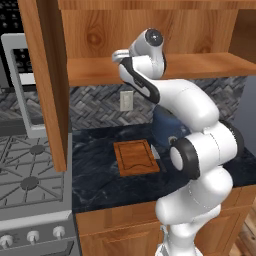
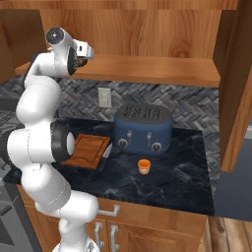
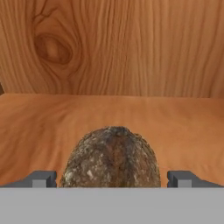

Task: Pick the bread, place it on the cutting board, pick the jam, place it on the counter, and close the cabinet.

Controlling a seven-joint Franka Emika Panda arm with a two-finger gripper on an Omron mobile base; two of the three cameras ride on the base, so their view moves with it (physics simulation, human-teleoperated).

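The bread [image 3: 111, 155], a dark mottled lump, lies on the shelf of the open cabinet [image 2: 152, 69]. My gripper [image 3: 112, 178] is open, with one fingertip on each side of the bread and a small gap at each. From the base views the gripper [image 1: 116, 56] [image 2: 89, 51] reaches onto the shelf's left part. The cutting board [image 1: 136, 157] [image 2: 89, 149] lies bare on the counter [image 2: 187, 162] below. The jam [image 2: 143, 166], a small orange jar, stands on the counter in front of the toaster.
A blue toaster [image 2: 143, 129] stands behind the jam, and a knife [image 2: 107, 153] lies by the board's right edge. Both cabinet doors [image 1: 44, 75] [image 2: 238, 83] hang open. The gas stove [image 1: 30, 175] is to the left.
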